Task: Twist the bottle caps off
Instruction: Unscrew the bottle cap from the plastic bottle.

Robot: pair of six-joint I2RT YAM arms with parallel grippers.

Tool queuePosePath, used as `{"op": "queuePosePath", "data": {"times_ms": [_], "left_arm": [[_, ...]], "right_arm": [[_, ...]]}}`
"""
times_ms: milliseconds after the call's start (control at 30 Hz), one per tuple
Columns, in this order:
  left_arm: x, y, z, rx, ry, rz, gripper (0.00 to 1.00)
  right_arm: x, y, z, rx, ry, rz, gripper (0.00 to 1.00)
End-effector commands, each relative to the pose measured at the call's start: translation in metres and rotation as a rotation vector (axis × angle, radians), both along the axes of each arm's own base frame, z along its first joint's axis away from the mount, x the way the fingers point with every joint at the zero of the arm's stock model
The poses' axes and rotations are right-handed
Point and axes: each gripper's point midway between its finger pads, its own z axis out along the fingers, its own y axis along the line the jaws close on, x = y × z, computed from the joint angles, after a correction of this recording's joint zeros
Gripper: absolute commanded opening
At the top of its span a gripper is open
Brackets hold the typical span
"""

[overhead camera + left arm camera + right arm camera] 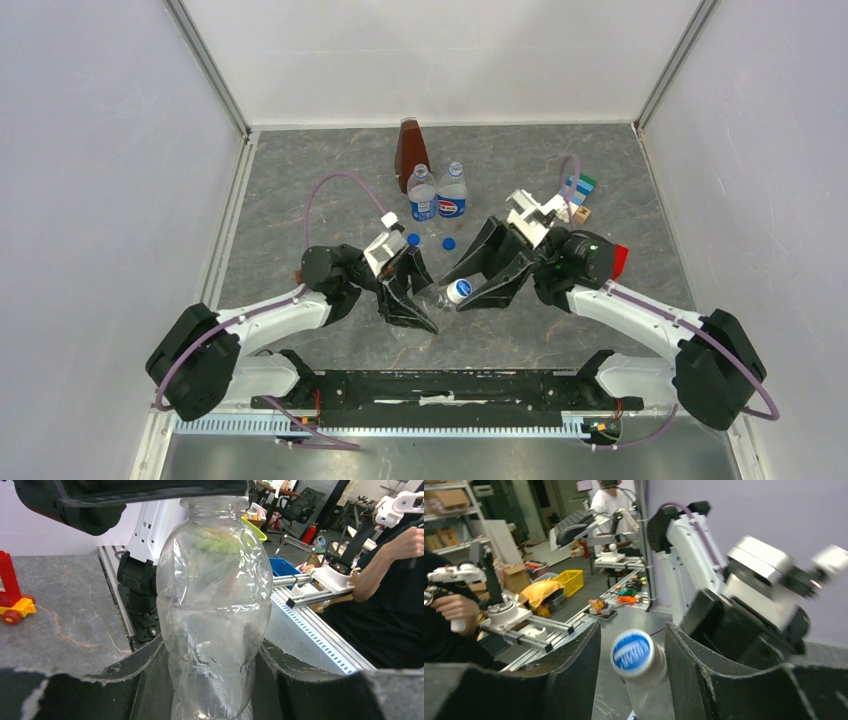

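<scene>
My left gripper [418, 303] is shut on the small clear unlabelled bottle [440, 297], which is tilted steeply, cap end up, above the table between the two arms. The bottle [212, 605] fills the left wrist view between the jaws [212, 656]. Its white cap with a blue mark [459, 290] points at my right gripper [480, 278]. In the right wrist view the cap [633, 651] sits between the open fingers of that gripper [631, 631], with a gap on the left side. Two blue-labelled bottles [423, 195] [453, 192] stand at the back. Two blue caps [413, 239] [449, 242] lie on the table before them.
A brown pyramid-shaped object [409, 148] stands behind the labelled bottles. Small toy blocks [580, 190] lie at the back right, and a red and yellow toy [12, 597] shows in the left wrist view. White walls close in the table on three sides.
</scene>
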Motion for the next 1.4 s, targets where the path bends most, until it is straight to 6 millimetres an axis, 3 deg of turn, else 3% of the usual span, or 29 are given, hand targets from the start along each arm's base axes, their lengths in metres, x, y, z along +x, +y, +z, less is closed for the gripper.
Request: {"op": "queuePosePath", "data": {"times_ms": [0,100,233,367,500,867,1100,1367], "left_arm": [[0.006,0.002,0.033,-0.133,-0.193,0.073,0.02],[0.024,-0.003,0.018,-0.057,-0.247,0.194,0.02],[0.053,0.001,-0.009,0.141,-0.288,0.404,0.02],[0.082,0.010,-0.022,0.246,-0.339,0.585,0.02],[0.099,0.014,-0.041,0.375,-0.367,0.671,0.02],[0.103,0.009,-0.056,0.472,-0.547,0.729,0.02],[0.118,0.024,-0.067,0.548,-0.653,0.824,0.02],[0.119,0.048,-0.070,0.546,-0.775,0.873,0.02]], "right_arm": [[-0.020,-0.047,0.027,0.261,-0.263,-0.074,0.55],[0.019,-0.041,0.027,0.232,-0.179,-0.242,0.62],[0.068,-0.025,0.006,0.090,-0.121,-0.475,0.64],[0.096,-0.025,-0.020,-0.038,-0.083,-0.629,0.66],[0.100,-0.024,-0.038,-0.107,-0.051,-0.646,0.66],[0.127,-0.032,-0.089,-0.285,0.022,-0.797,0.65],[0.115,-0.029,-0.107,-0.347,0.007,-0.716,0.66],[0.096,-0.027,-0.116,-0.365,-0.057,-0.602,0.60]]}}
